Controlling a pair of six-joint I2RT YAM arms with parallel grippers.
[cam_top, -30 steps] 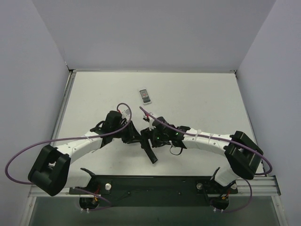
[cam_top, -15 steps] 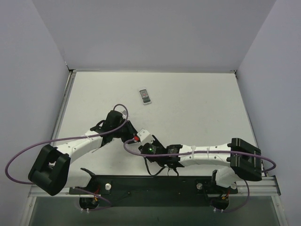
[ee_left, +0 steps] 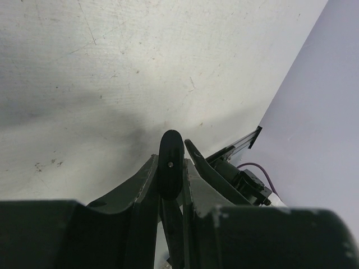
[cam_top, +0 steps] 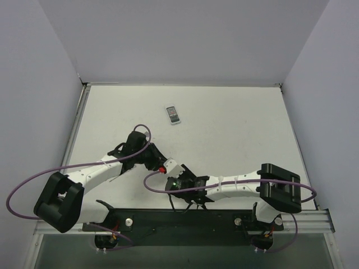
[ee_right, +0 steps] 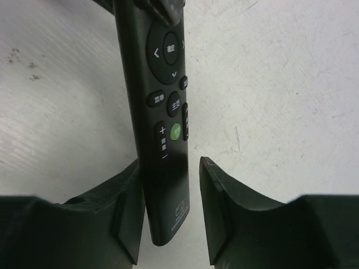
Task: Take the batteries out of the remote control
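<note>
The remote control [ee_right: 160,84] is a slim black bar, lifted off the table with its button face toward the right wrist camera. My left gripper [ee_left: 170,163] is shut on one rounded end [ee_left: 171,148] of it. My right gripper [ee_right: 170,165] straddles the other end. One finger [ee_right: 126,207] lies against the remote's side, and a gap shows at the other finger [ee_right: 216,190], so it is open. In the top view both grippers meet near the table's front, the left one [cam_top: 156,162] and the right one [cam_top: 171,175] covering the remote. The batteries are hidden.
A short white remote [cam_top: 173,114] with dark buttons lies further back on the white table [cam_top: 235,117]. Grey walls close off the left, back and right sides. The black base rail [cam_top: 185,218] runs along the near edge.
My right arm has swung down and left toward the near edge, and its jaws have narrowed around the remote's free end. The left arm and its grip have barely moved.
</note>
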